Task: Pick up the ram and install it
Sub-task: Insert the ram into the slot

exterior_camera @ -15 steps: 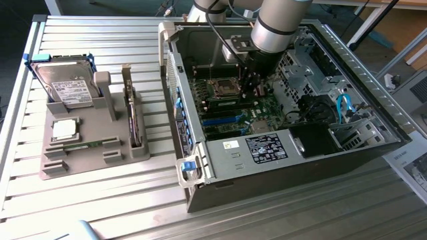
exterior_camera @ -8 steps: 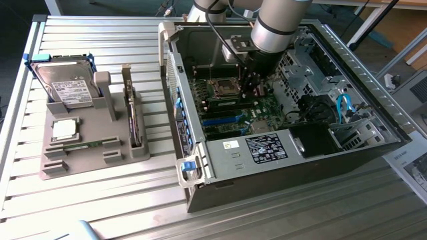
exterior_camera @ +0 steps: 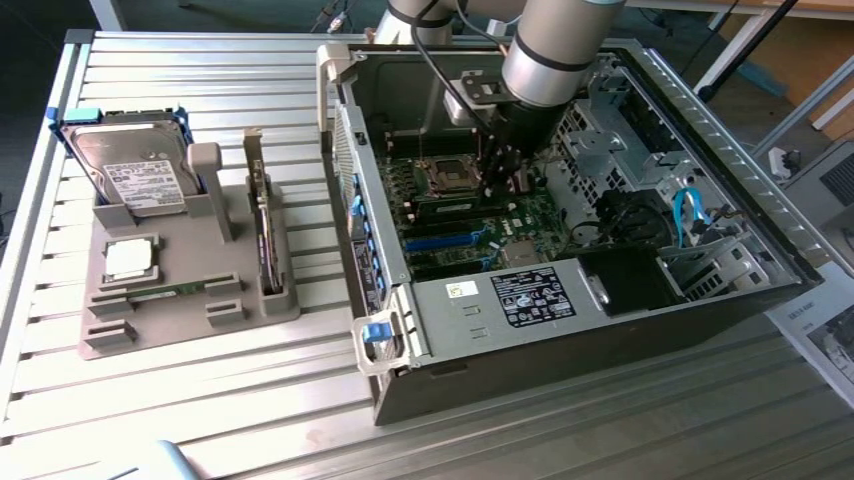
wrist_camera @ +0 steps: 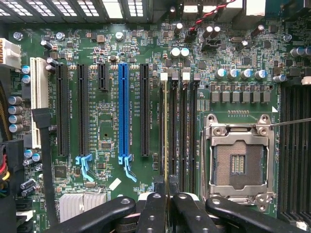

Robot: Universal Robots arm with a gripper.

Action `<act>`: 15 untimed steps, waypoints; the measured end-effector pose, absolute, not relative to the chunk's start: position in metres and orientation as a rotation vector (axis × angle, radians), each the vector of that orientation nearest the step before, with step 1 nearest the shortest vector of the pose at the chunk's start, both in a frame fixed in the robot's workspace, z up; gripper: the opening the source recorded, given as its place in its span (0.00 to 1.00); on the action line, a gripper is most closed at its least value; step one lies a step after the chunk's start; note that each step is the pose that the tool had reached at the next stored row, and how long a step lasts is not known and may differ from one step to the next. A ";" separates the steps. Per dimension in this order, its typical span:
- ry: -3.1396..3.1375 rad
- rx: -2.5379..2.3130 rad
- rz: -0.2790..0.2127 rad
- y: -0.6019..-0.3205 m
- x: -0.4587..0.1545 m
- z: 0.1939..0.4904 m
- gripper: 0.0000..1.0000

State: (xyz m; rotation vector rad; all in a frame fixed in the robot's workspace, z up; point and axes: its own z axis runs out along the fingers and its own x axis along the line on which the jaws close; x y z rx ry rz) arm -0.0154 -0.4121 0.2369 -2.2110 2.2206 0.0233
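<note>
The ram [wrist_camera: 165, 145] appears edge-on as a thin gold-green strip running between my fingertips. It lines up with the outermost of the black memory slots [wrist_camera: 182, 136], the one nearest the blue expansion slot [wrist_camera: 124, 111]; whether it touches the slot I cannot tell. My gripper [wrist_camera: 166, 208] is shut on the ram, its black fingers [wrist_camera: 150, 213] pressed against both faces. In the exterior view my gripper [exterior_camera: 505, 185] reaches down inside the open computer case [exterior_camera: 561, 330], just beside the processor socket [exterior_camera: 451, 178].
The empty silver processor socket [wrist_camera: 238, 160] lies next to the memory slots. Left of the case in the exterior view, a grey tray [exterior_camera: 160, 320] holds a hard drive [exterior_camera: 134, 175], a square processor chip [exterior_camera: 128, 260] and a green stick [exterior_camera: 174, 291]. Case walls and cables [exterior_camera: 687, 215] surround the arm.
</note>
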 end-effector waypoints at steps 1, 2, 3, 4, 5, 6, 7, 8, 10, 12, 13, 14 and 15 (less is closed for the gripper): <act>2.221 -2.211 0.023 -0.412 -0.015 0.237 0.12; 2.221 -2.211 0.023 -0.412 -0.015 0.237 0.12; 2.221 -2.211 0.023 -0.412 -0.015 0.236 0.12; 2.221 -2.211 0.023 -0.412 -0.015 0.236 0.12; 2.221 -2.211 0.023 -0.412 -0.015 0.236 0.12; 2.221 -2.211 0.023 -0.412 -0.015 0.236 0.12; 2.221 -2.211 0.023 -0.412 -0.015 0.236 0.12; 2.221 -2.211 0.023 -0.412 -0.015 0.235 0.12; 2.221 -2.211 0.023 -0.412 -0.015 0.235 0.12; 2.221 -2.211 0.023 -0.412 -0.015 0.234 0.12; 2.221 -2.211 0.023 -0.412 -0.015 0.234 0.12; 2.221 -2.211 0.023 -0.412 -0.015 0.234 0.12; 2.221 -2.211 0.023 -0.412 -0.015 0.233 0.12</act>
